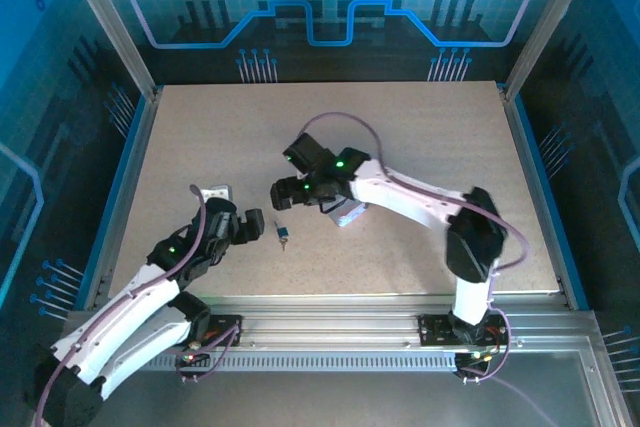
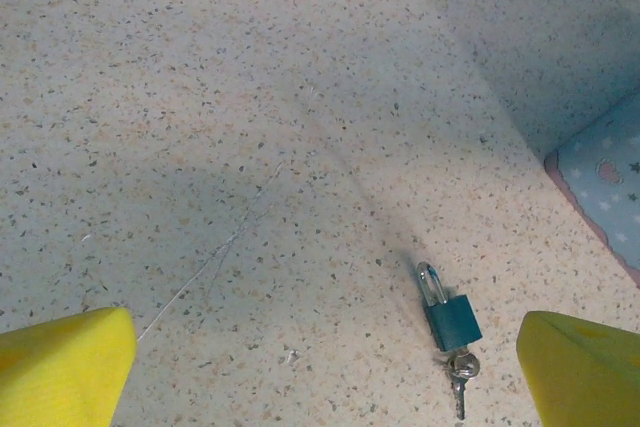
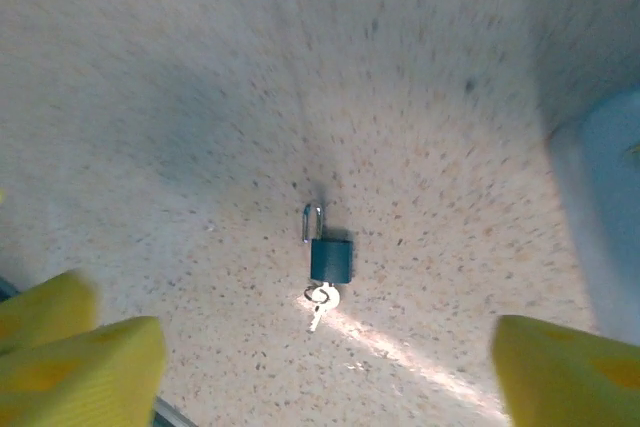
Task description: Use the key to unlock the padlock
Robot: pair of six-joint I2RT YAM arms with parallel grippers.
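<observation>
Now padlock (image 1: 281, 238) lies flat on table (image 1: 420, 127), left of middle toward near edge, key (image 2: 460, 372) touching its base. Above it left gripper (image 2: 325, 367) and right gripper (image 3: 320, 367) hover, jaws spread, nothing held. It is already unlocked, so I want left and right going back to rest, no dragging.

padlock (image 2: 452, 319) on table (image 2: 250, 147) | key (image 2: 459, 387) at its base | tin (image 2: 605, 182) to its right

Padlock (image 2: 452, 319) flat on table (image 2: 200, 97), key (image 2: 459, 379) at its base.
</observation>
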